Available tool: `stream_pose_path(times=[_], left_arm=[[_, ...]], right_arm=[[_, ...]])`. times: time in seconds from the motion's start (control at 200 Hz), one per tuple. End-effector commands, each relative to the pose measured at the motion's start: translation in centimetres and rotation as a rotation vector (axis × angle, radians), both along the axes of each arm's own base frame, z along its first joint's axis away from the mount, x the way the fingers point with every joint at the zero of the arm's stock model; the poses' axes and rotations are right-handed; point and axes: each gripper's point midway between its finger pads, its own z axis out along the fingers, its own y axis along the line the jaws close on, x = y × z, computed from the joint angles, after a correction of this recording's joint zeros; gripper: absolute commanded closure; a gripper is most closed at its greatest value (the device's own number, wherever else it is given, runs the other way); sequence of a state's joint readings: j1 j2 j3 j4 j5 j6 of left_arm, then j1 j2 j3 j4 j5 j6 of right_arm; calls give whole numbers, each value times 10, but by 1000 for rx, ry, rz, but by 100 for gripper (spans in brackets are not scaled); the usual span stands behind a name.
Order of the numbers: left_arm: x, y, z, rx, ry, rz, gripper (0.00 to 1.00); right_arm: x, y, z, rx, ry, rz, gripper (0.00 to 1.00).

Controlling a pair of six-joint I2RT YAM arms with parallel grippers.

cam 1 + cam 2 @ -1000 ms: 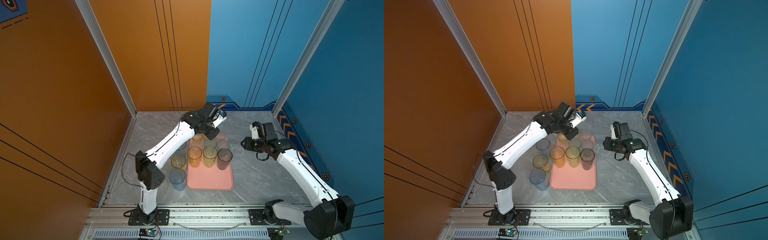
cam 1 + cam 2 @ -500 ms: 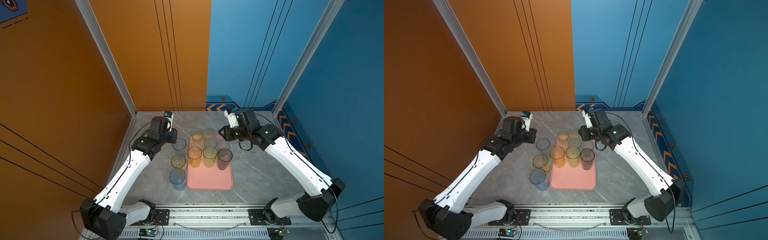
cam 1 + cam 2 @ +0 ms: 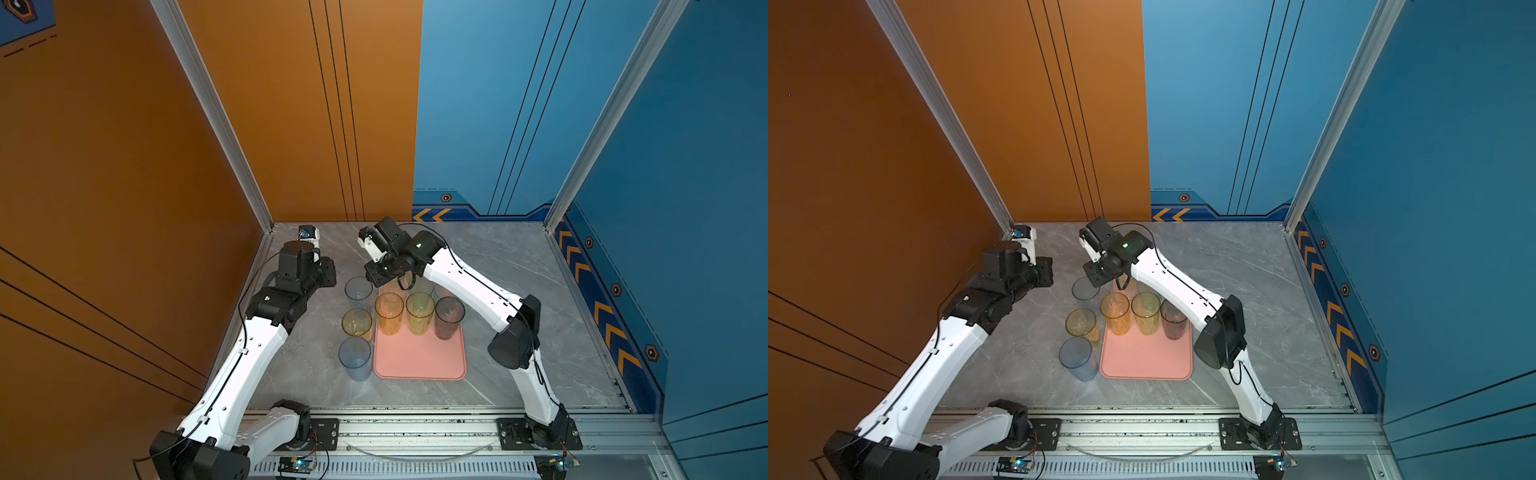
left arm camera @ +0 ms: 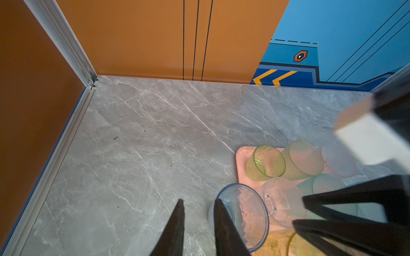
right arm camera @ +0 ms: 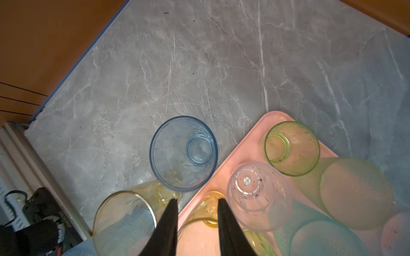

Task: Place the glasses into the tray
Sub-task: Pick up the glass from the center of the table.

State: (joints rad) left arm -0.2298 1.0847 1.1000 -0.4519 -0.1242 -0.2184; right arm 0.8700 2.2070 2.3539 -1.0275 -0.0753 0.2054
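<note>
Your salmon-pink tray [image 3: 419, 361], a flat matte plastic rectangle with rounded corners and a low rim, lies on the grey marble-veined tabletop [image 3: 519, 332], and most of the glasses stand on its far half. Across its middle you have three tall, smooth, translucent tumblers in a row: an orange tumbler [image 3: 389, 313], a yellow-green tumbler [image 3: 419, 312] and a smoky dark tumbler [image 3: 449, 318]. Behind them the right wrist view shows a short green glass [image 5: 291, 148] mouth-up, a clear faceted glass [image 5: 258, 196], and two frosted, dimple-textured ones that look turned base-up: a lime frosted tumbler [image 5: 355, 192] and a teal frosted tumbler [image 5: 326, 239]. Three round-mouthed glasses stand off the tray on the stone, lined along its left edge: a pale blue glass [image 3: 358, 288] farthest back, an amber glass [image 3: 356, 322], then a tall blue tumbler [image 3: 354, 357] nearest. Your right gripper [image 5: 198, 200] hangs over the tray's far left corner, its tapered black fingers parted with nothing between them. Your left gripper [image 4: 199, 201] hangs well above the height of the pale blue glass, fingers narrowly apart and empty; neither touches the rim.
</note>
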Motion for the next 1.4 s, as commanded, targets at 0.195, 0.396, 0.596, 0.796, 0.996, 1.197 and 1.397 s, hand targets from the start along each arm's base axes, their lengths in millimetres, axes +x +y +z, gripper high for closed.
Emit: stream_pose_path(times=[0.195,0.396,0.596,0.796,0.996,1.197,1.397], left_arm=[[-2,-6,3,-12,-8,-48,75],[-5,-6,4,-15,-10,-60,75],[-6,-7,3,-24,-4,-72,75],[-6,-8,2,-29,-3,-78,75],[-6,-7,2,-33,-2,-79,75],[-6,-7,2,-34,-3,-81,74],[-6,-5,1,-33,-1,-79,75]], right_arm=[[10,-2,-24,-86,10,-50,75],[15,5,-36,-81,28,-60,76],[23,6,-41,-72,31,-79,76],[26,8,-46,-63,43,-85,76],[30,7,-52,-63,54,-93,76],[33,9,-52,-46,55,-97,77],[35,11,-56,-38,69,-97,78]])
